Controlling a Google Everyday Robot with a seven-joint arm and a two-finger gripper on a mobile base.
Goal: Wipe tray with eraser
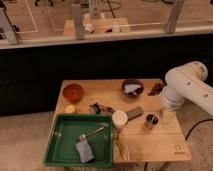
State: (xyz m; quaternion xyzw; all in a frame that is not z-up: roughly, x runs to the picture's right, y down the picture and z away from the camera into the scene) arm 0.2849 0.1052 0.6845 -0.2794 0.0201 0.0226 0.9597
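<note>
The dark-green tray [62, 145] sits at the table's front left. It holds a blue-grey pad [85, 151] and a metal spoon [92, 133]. The eraser [134, 113], a small flat grey block, lies on the wood just right of the white cup [119, 119], outside the tray. My white arm [187, 89] comes in from the right. Its gripper [167, 115] hangs over the table's right edge beside a small can [151, 120], well right of the eraser. It is open and holds nothing.
An orange bowl [73, 92] and a dark bowl [132, 87] stand at the back of the wooden table [150, 142]. Small dark items [101, 108] and a yellow piece [70, 108] lie behind the tray. A dark clump [156, 89] sits at the back right.
</note>
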